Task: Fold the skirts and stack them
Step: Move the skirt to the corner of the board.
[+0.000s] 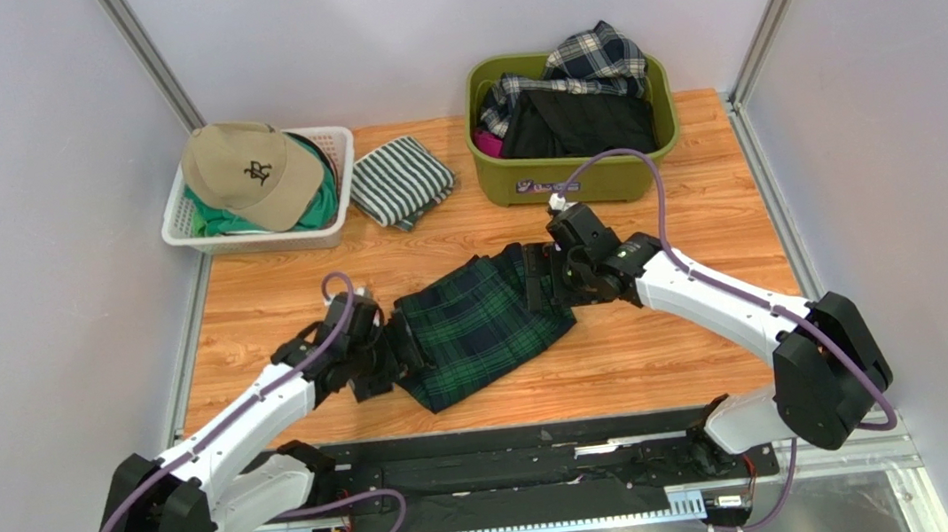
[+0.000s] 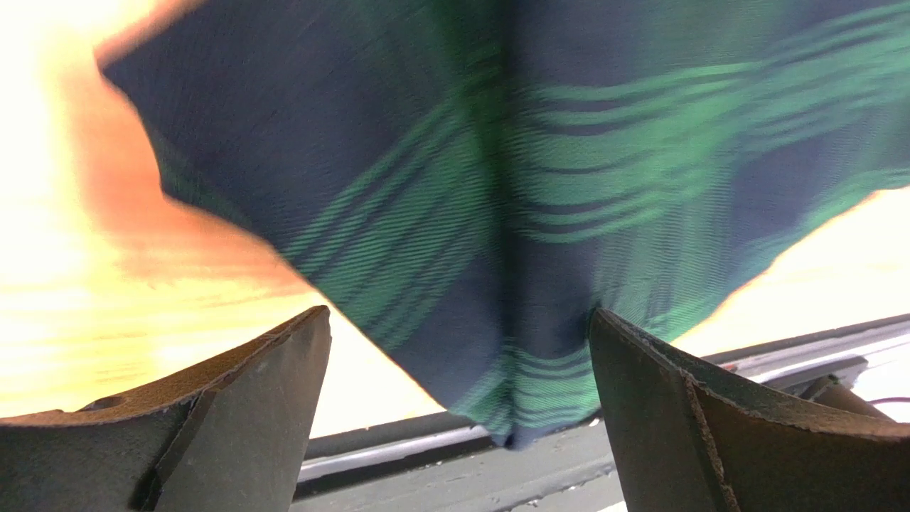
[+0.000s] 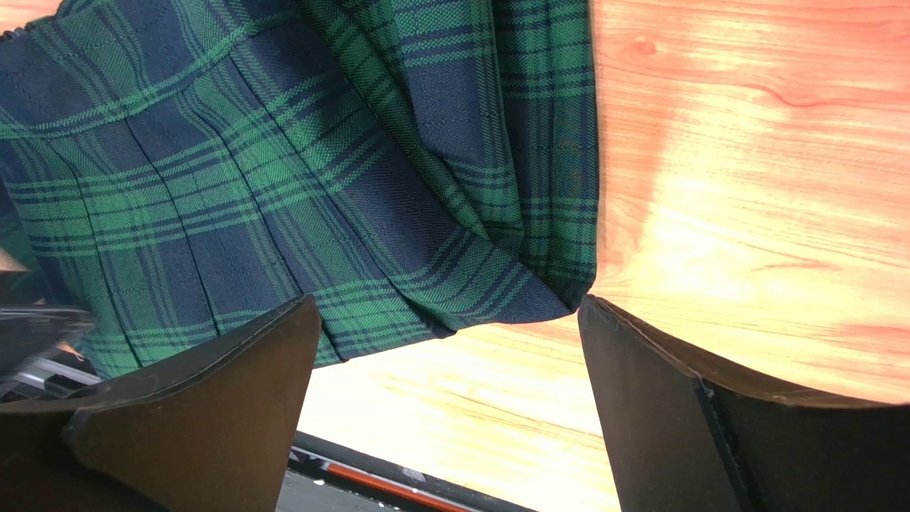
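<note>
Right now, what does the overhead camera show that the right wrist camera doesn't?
Only the overhead view shows the tan cap in the white basket, the striped cloth and the green bin. Only the right wrist view shows the right gripper open, a skirt corner between its fingers. Both show the tartan skirt on the wooden table.

One skirt (image 1: 480, 326) lies on the table (image 1: 714, 205) between left tool (image 1: 382, 350) and right tool (image 1: 546, 282), other skirts (image 1: 581, 100) in the bin (image 1: 577, 177) behind.

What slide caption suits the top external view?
The left gripper and right gripper at opposite ends of the tartan skirt on the table; more clothes fill the green bin.
</note>
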